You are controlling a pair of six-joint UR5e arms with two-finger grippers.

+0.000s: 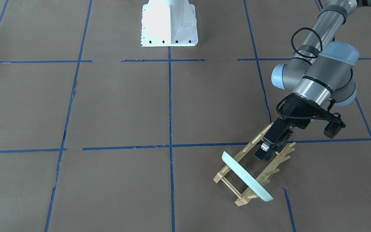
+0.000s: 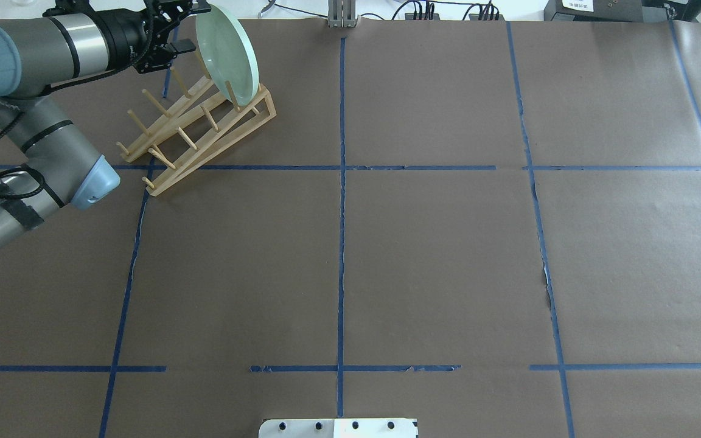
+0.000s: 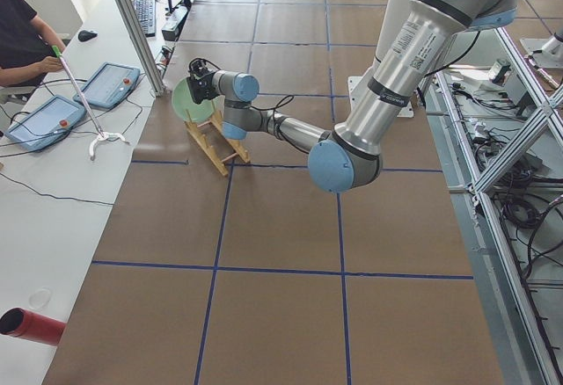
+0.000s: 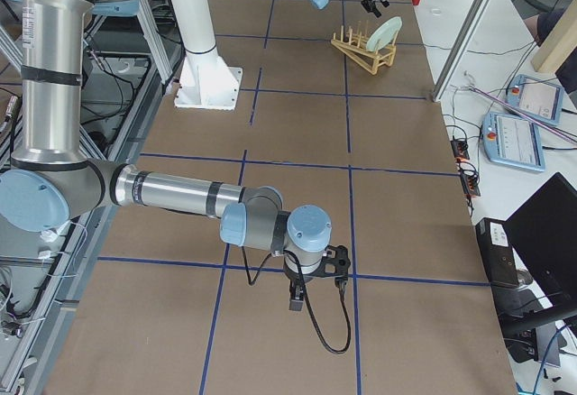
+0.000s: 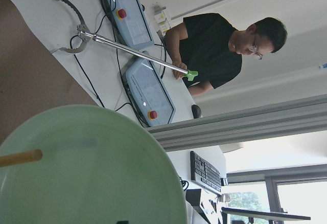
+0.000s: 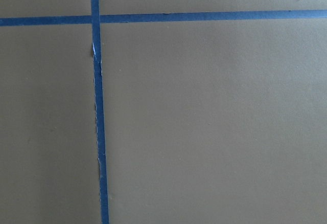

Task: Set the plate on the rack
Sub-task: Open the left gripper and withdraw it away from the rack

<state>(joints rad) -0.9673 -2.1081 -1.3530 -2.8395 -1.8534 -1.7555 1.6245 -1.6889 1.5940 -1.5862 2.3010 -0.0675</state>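
The desk top (image 2: 435,261) is covered in brown paper and divided into rectangles by blue tape lines (image 2: 341,243). A white pedestal base (image 1: 169,24) stands at the middle of the robot-side edge. A white bench (image 3: 44,227) runs along the opposite edge and carries two teach pendants (image 3: 110,83) and a keyboard (image 3: 143,14). An aluminium post (image 3: 132,25) rises at that edge. An operator (image 5: 225,50) in black sits at the bench. A window (image 5: 301,198) admits daylight.

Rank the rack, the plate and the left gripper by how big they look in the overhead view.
1. rack
2. plate, seen at a slant
3. left gripper, though the picture's top edge cuts it off, so its place is less sure
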